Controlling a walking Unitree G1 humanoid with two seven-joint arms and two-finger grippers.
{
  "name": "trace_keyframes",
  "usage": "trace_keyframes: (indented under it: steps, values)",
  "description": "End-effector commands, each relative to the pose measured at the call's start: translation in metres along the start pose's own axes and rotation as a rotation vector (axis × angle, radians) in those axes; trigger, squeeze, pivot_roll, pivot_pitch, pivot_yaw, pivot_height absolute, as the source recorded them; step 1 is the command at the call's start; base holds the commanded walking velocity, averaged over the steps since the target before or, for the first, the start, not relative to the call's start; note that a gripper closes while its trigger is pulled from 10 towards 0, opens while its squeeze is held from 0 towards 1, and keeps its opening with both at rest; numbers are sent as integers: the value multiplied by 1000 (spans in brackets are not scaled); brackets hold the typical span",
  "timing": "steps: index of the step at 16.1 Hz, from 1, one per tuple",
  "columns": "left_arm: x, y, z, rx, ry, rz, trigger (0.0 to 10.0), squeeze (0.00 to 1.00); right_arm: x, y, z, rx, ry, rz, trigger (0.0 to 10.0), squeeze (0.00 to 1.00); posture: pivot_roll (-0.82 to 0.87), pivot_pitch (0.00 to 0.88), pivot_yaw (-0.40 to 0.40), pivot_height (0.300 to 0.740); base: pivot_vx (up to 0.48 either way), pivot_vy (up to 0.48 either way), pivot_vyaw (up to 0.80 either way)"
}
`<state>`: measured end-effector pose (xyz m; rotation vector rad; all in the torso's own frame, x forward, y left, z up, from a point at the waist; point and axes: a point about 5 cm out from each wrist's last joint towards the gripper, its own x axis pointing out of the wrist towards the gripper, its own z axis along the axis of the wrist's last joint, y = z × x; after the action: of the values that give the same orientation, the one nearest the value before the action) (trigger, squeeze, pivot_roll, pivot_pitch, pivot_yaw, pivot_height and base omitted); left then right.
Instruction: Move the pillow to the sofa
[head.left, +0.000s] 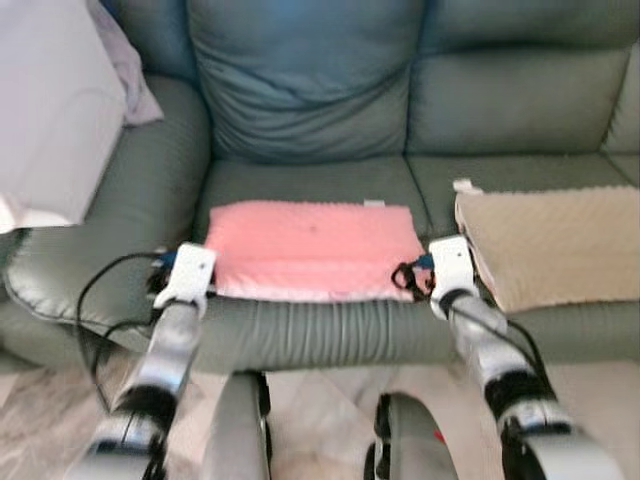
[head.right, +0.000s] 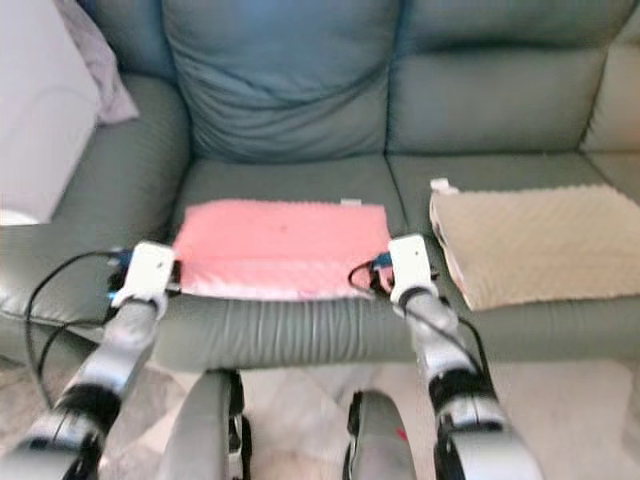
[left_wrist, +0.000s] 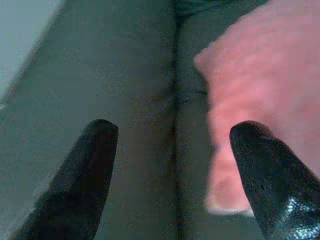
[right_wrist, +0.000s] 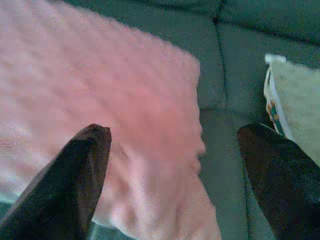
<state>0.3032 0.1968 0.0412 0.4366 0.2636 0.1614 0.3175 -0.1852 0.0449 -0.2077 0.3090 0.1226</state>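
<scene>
The pink pillow lies flat on the green sofa seat beside a beige pillow, the left gripper and right gripper both spread wide at its 2 front corners, so placing looks done and what remains is drawing both arms clear.

A pink pillow lies flat on the green sofa seat, near its front edge. Both silver arms reach to the pillow's two front corners. A beige pillow lies to its right, a white cushion at left
</scene>
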Motion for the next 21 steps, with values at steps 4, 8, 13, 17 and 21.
trace_keyframes:
  steps: [4, 8, 13, 17, 21]
  values:
    - [-25, 20, 7, -83, -112, 87, 10000, 1000, -29, 13, -10, 45, -127, -20, 10000, 1000, 18, 0, 25, 637, 0, 0, 0]
    - [-50, 12, 22, -151, -233, 98, 10000, 1000, -57, 23, 16, 210, -350, -22, 10000, 0, 8, 0, 19, 651, 0, 0, 0]
    - [-39, -4, 29, -153, -222, 48, 10000, 0, -46, 19, 44, 186, -404, 4, 10000, 0, -14, 0, 1, 732, 0, 0, 0]
    - [-38, -23, 39, -161, -230, 15, 10000, 0, -40, 18, 52, 180, -417, 21, 10000, 0, -16, 0, -11, 740, 0, 0, 0]
    - [-36, -26, 42, -188, -228, 5, 10000, 0, -37, 25, 48, 189, -384, 53, 10000, 0, -2, 0, -29, 740, 0, 0, 0]
